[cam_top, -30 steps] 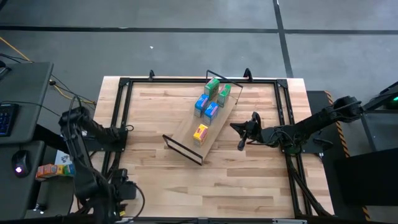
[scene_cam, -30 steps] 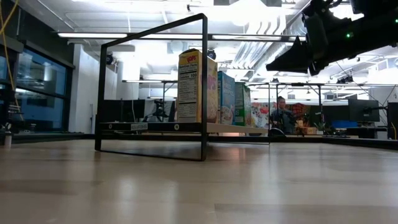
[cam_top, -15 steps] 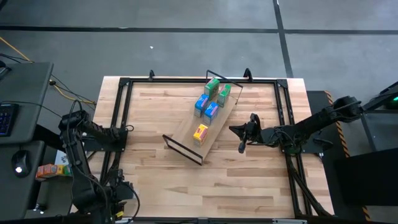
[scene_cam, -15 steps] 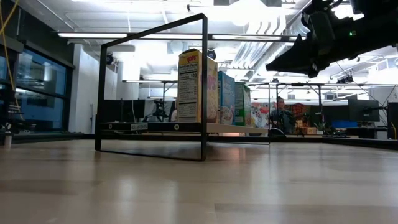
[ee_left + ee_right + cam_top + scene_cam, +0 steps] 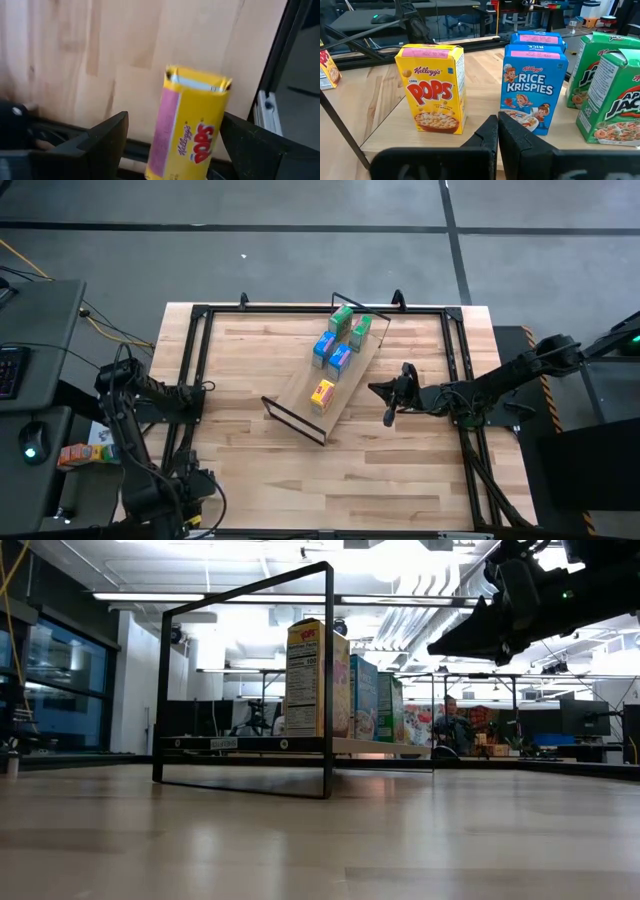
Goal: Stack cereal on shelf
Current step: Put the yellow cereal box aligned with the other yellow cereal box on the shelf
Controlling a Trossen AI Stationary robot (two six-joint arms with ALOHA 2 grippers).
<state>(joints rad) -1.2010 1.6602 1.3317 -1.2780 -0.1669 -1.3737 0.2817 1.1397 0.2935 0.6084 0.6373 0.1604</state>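
Five cereal boxes stand on the shelf, which lies slantwise across the middle of the bench: two green boxes at the far end, two blue boxes behind them toward the middle, and one yellow box nearer the close end, apart from the rest. From the right wrist they read as Pops, Rice Krispies and a green Apple Jacks pair, all upright in a row.

The right end effector hangs above the bench just beside the shelf's right edge, level with the yellow box, its fingers pressed together with nothing between them. Seen from bench height it sits high, clear of the shelf frame.

The left end effector is off the bench's left front corner, spread wide, with the sixth box, yellow Pops, standing between its fingers; whether they touch it I cannot tell.

A person sits far back in the room.
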